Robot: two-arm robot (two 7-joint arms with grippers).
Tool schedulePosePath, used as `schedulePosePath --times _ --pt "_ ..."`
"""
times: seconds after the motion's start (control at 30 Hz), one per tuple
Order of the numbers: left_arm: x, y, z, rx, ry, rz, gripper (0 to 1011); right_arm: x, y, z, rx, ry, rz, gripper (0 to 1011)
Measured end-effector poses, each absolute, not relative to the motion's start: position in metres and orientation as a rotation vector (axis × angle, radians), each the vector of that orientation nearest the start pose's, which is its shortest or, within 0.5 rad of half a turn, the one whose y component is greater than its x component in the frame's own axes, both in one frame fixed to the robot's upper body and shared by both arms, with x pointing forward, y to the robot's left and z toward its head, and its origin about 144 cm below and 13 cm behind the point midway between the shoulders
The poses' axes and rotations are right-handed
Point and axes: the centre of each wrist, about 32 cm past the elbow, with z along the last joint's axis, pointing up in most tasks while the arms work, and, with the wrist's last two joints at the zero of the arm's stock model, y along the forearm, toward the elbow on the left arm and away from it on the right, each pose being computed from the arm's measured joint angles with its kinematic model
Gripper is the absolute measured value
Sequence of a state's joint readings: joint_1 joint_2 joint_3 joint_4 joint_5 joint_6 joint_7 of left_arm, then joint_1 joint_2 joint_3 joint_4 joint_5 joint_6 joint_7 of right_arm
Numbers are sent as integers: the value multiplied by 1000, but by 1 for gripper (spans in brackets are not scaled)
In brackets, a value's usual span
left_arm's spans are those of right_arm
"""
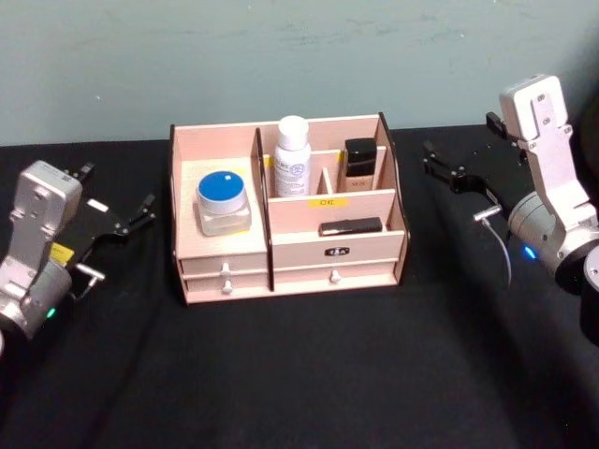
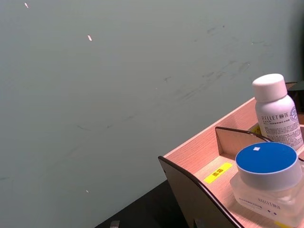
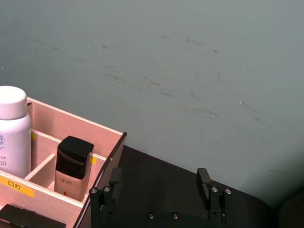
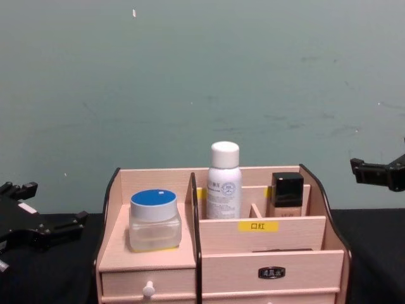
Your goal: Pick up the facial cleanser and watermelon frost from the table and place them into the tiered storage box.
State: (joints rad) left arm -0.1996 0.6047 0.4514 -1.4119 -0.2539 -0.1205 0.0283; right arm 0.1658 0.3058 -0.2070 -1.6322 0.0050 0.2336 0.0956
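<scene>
Already inside tiered storage box (image 1: 234, 260): white bottle (image 1: 291, 156).

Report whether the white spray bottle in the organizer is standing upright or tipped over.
Upright. The white bottle stands on its base in a rear compartment of the tiered storage box, cap on top, its sides vertical in the chest view.

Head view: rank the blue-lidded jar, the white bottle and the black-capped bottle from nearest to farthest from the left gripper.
From the left gripper, at the box's left:
1. Blue-lidded jar, in the left compartment.
2. White bottle, in the back tier, middle.
3. Black-capped bottle, in the back tier, right end.
</scene>
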Motion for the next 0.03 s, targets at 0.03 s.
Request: schedulePosePath --times 0.03 --pt "489 310 1140 305 -285 1248 1009 496 -248 1209 -290 -208 -1309 1002"
